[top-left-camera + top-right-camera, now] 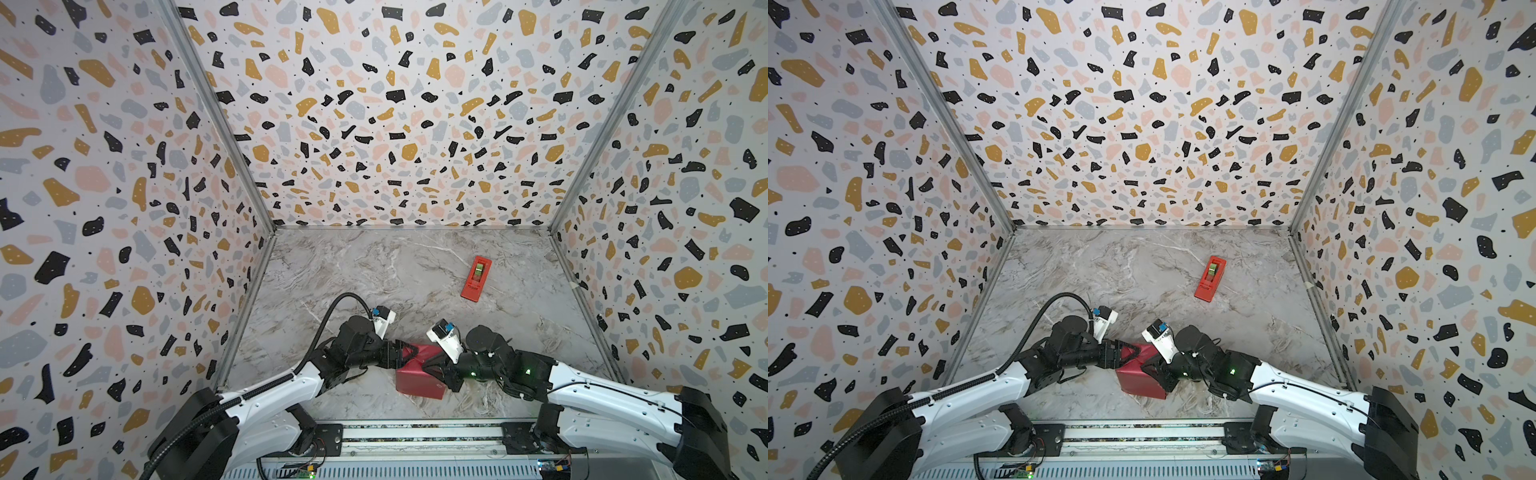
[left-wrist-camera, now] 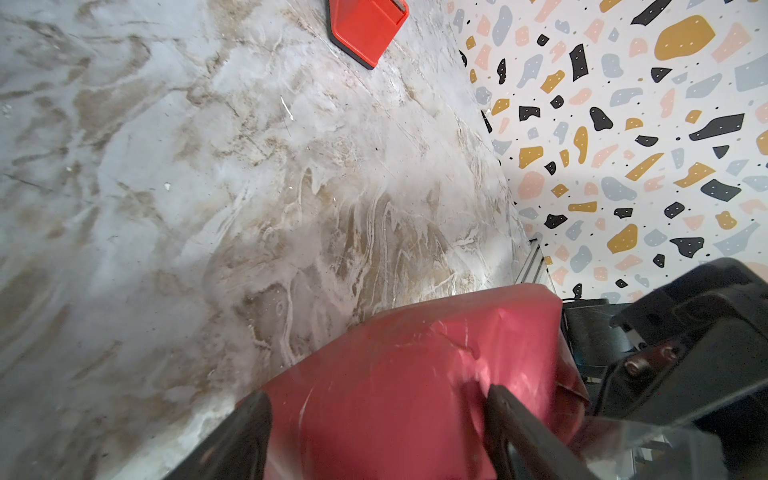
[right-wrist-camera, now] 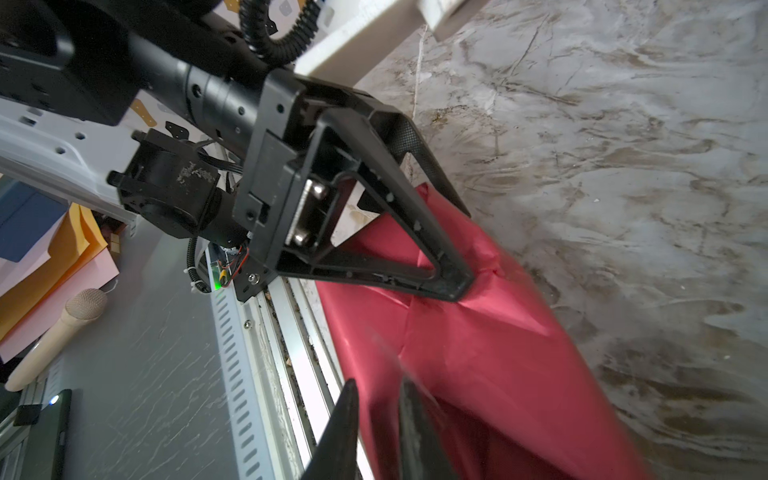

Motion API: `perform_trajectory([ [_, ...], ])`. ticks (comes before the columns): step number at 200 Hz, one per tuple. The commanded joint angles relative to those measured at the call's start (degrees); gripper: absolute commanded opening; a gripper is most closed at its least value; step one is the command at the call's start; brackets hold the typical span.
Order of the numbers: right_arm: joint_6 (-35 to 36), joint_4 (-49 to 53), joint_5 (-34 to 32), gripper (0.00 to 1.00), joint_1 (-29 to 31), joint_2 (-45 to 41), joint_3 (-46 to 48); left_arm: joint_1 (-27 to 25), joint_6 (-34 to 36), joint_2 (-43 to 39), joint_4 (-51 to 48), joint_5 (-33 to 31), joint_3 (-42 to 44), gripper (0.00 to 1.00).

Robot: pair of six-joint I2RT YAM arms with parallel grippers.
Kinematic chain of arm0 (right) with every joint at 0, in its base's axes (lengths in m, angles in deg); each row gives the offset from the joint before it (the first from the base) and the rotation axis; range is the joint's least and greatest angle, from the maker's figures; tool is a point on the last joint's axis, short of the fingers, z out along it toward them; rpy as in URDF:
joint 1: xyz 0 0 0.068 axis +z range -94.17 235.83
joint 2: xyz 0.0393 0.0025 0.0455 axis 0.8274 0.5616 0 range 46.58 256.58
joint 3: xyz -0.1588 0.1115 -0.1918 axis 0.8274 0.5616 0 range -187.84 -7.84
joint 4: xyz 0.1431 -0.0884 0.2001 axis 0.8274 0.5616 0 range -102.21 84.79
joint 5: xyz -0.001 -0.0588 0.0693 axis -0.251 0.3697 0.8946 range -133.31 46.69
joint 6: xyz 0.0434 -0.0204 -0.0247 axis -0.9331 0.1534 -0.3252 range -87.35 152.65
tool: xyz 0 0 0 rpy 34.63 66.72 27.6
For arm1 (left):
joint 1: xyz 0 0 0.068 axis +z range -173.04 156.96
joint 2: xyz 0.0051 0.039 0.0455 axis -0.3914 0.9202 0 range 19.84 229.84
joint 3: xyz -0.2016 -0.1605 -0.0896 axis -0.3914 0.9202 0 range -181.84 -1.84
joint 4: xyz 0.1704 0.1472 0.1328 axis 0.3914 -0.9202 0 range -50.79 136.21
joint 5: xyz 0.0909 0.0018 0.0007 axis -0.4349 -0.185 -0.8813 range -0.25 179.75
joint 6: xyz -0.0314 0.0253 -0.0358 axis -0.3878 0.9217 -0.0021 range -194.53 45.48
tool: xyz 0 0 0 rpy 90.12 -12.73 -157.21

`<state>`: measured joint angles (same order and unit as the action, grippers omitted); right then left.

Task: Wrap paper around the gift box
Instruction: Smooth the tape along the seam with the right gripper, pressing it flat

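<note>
A grey-veined marble table (image 1: pixel 374 282) is carrying a boxy bundle of creased crimson paper (image 1: pixel 415 380) at its front middle. A narrow red-orange plastic tape dispenser (image 1: pixel 476 277) is lying well behind. The left pincer (image 3: pixel 462 251) is around part of the bundle, its fingers wide apart. The right pincer (image 3: pixel 379 378) is reaching in low, nearly clenched, its grip unclear.

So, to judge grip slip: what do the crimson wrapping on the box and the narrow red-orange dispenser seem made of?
Crimson wrapping: thin paper, slightly glossy; it holds sharp creases and wrinkles. Narrow red-orange dispenser: probably moulded plastic, smooth, with uniform colour and crisp edges.
</note>
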<state>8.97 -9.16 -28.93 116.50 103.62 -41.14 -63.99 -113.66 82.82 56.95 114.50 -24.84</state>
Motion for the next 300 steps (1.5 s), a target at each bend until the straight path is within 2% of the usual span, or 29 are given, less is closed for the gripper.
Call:
perform_trajectory([
  [1,-0.27,-0.03,-2.35,0.18,0.07,0.51,-2.87,-0.1,3.01,1.9,-16.37,-3.79,3.32,0.8],
  [129,-1.2,-1.66,-0.41,0.15,-2.62,2.81,-3.36,-0.18,3.01,1.71,-16.37,-3.75,3.36,0.8],
  [220,-1.62,2.38,-3.02,0.13,-2.97,7.5,-5.37,-0.19,3.01,1.28,-16.52,-3.86,3.31,0.8],
  [300,-2.55,2.49,-2.58,0.1,-2.93,6.89,-2.77,-0.18,3.6,-2.25,-18.91,-7.12,-2.83,0.82],
])
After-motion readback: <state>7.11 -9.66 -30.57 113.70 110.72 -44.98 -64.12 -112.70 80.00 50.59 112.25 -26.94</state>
